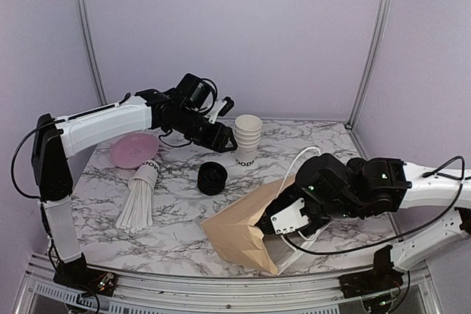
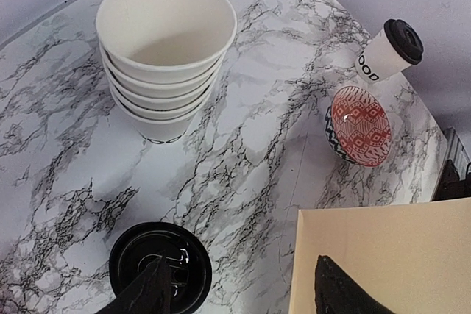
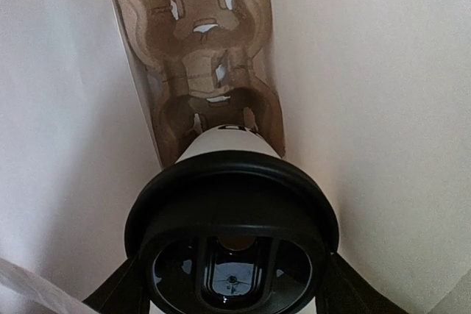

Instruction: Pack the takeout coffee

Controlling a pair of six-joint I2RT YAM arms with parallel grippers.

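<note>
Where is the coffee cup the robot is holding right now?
Right wrist view: the coffee cup sits in the right gripper, inside the brown bag, with the cardboard cup carrier beyond it, deeper in.

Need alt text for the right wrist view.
A white takeout coffee cup with a black lid, gripped in the right pincer, hangs inside the paper bag. Beyond it, a cardboard cup carrier lies at the bag's bottom.

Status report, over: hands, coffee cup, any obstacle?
Left hand open, empty, near black lids. Right hand shut on lidded coffee cup, inside brown bag. Cardboard carrier ahead; no obstacle seen. Second lidded cup stands on table.
</note>
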